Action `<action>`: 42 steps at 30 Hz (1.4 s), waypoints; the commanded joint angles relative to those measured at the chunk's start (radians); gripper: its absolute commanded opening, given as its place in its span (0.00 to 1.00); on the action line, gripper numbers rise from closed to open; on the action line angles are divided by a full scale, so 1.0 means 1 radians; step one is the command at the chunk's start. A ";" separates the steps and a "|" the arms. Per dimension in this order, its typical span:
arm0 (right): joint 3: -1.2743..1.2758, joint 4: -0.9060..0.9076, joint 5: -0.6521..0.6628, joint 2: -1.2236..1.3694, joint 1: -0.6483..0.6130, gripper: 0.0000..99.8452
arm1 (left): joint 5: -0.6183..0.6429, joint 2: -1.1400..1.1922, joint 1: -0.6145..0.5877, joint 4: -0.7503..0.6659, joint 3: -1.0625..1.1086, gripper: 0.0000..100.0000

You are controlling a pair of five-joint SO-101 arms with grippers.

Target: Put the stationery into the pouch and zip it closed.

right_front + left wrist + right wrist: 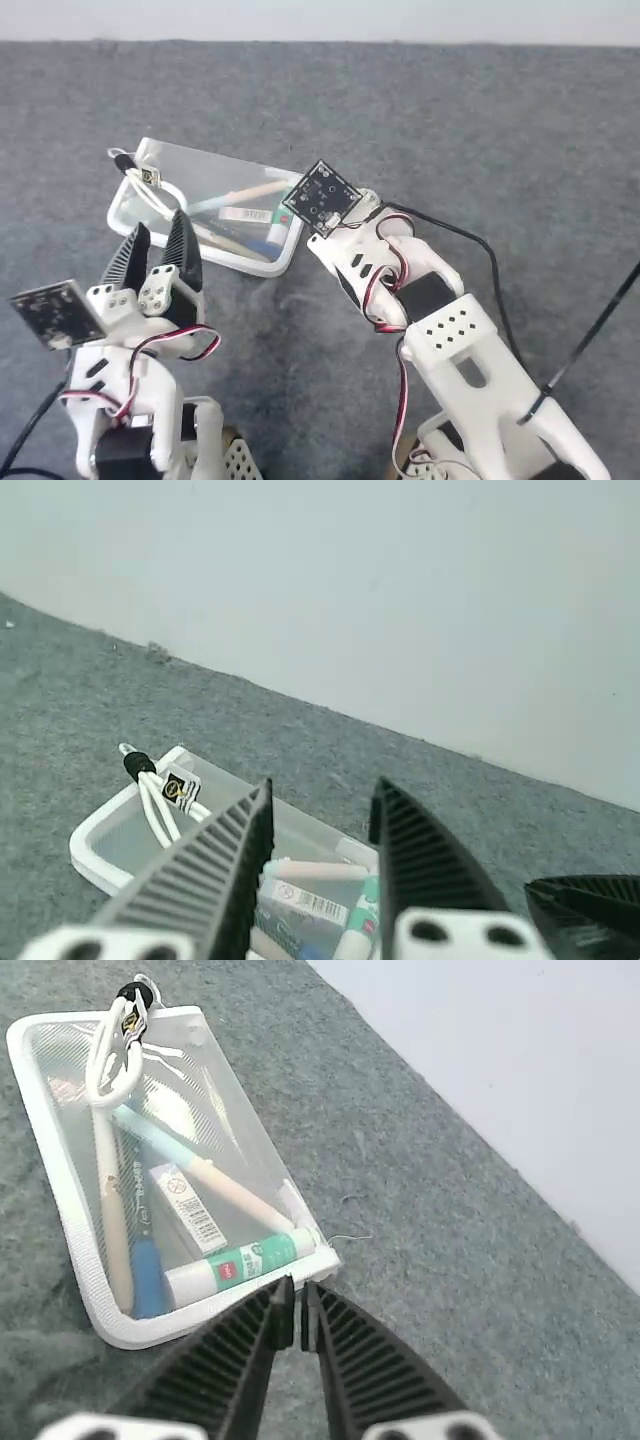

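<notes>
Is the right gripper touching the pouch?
Cannot tell. In the right wrist view the right gripper sits at the pouch edge, but neither contact nor gap shows plainly.

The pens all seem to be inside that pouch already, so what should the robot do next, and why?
Probably shut the open left gripper in the air near the pouch's white cord. The pens and glue stick already lie inside, and the right gripper sits shut at the opposite corner. I cannot tell how far it is zipped.
</notes>
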 commanded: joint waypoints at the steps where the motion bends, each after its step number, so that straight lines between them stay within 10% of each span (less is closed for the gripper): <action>1: -0.012 -0.022 0.003 -0.031 0.013 0.01 | -0.017 -0.014 0.003 -0.034 -0.051 0.11; 42: 0.356 -0.213 -0.120 -0.630 0.113 0.01 | -0.112 -0.023 0.107 -0.041 -0.053 0.01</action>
